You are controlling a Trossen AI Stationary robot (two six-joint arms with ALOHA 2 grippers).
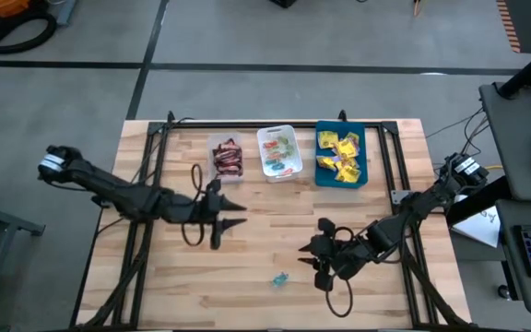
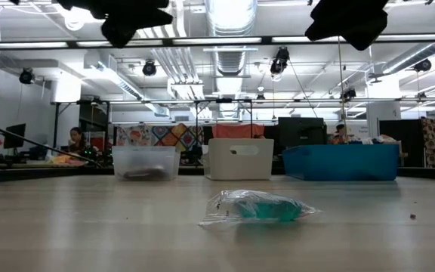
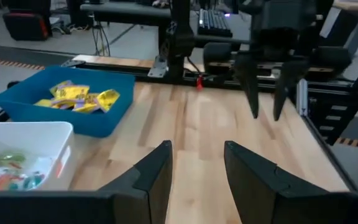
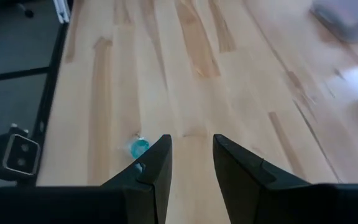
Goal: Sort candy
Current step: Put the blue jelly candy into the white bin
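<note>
Wooden table (image 1: pixel 275 244): teal candy (image 1: pixel 278 278) loose; both end effectors released, empty.

Squinting at all four feeds from my end and honestly there's nothing I can read anywhere. The yellow packets (image 1: pixel 341 154) in the blue tray (image 1: pixel 322 175) have red marks on them, but they're too small to make out as letters from above, and the left wrist view doesn't sharpen them up either. The teal candy (image 2: pixel 259 207) lying loose on the table (image 1: pixel 275 235) has a clear wrapper with no print I can see. The white tray (image 2: pixel 239 158) face shows no label. Background banners in the low view are just colour patches.
</note>
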